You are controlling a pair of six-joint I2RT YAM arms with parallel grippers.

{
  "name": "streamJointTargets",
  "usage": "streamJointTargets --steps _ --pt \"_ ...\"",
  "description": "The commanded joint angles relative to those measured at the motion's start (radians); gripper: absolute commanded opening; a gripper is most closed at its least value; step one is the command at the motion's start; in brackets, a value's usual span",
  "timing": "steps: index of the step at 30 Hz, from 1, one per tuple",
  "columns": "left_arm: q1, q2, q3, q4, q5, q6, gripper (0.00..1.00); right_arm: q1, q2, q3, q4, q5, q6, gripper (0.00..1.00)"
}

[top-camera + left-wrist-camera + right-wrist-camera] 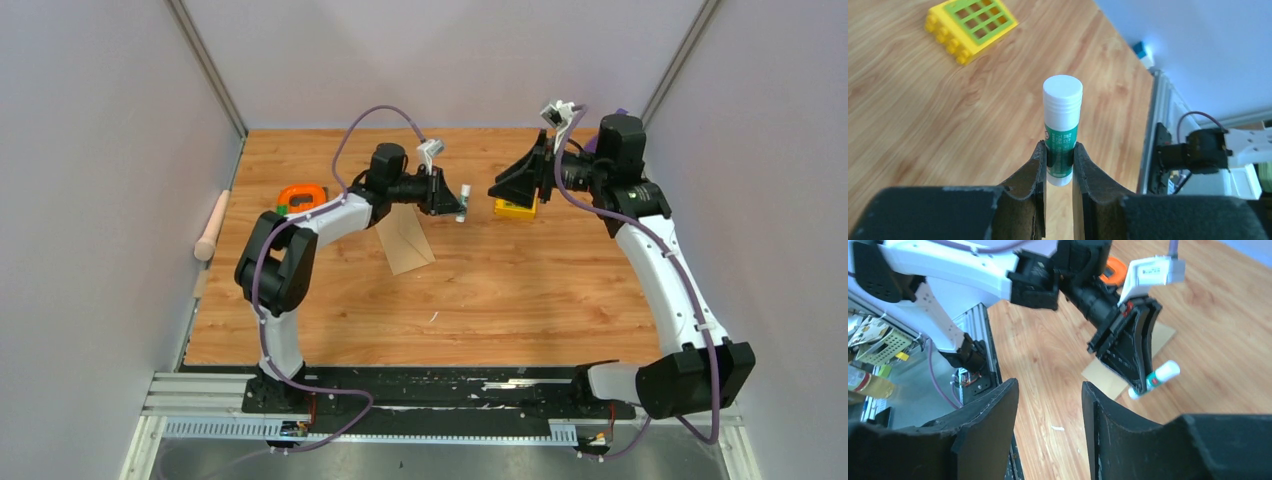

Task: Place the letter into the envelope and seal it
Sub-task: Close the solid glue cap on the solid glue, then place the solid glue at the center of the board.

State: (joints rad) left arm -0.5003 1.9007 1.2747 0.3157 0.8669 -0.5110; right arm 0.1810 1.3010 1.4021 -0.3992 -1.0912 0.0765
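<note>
Wood-grain counter (520, 300), enclosed on three sides by plain pale-grey walls (90, 150); aluminium rail (190, 395) mounted along the near edge.

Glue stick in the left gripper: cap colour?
White cap on the glue stick, green label below; clearest in left wrist view.

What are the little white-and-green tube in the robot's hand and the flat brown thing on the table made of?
The small white-capped tube with a green label looks like smooth, slightly glossy plastic; its cap has moulded ridges. The flat tan-brown envelope looks like matte kraft paper: thin, dull, sharp-cornered, though the view from above leaves that a guess.
</note>
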Motion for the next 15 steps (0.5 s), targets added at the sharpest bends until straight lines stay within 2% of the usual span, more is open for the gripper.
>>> streamJointTargets --steps 1,3,8,12,15 --pt "-0.022 0.083 0.158 -0.419 -0.214 0.152 0.00 -0.060 -0.022 -0.122 0.028 0.036 -0.044 0.51" --pt "-0.023 0.132 0.222 -0.497 -0.265 0.142 0.00 -0.088 -0.038 -0.170 0.074 0.040 -0.032 0.52" --pt "-0.025 0.253 0.308 -0.464 -0.309 0.035 0.00 -0.141 -0.047 -0.221 0.125 0.030 -0.016 0.52" --pt "-0.036 0.383 0.489 -0.543 -0.320 0.011 0.00 -0.170 -0.064 -0.243 0.140 0.028 -0.014 0.53" --pt "-0.048 0.441 0.543 -0.569 -0.336 0.000 0.01 -0.172 -0.082 -0.267 0.158 0.028 -0.009 0.53"
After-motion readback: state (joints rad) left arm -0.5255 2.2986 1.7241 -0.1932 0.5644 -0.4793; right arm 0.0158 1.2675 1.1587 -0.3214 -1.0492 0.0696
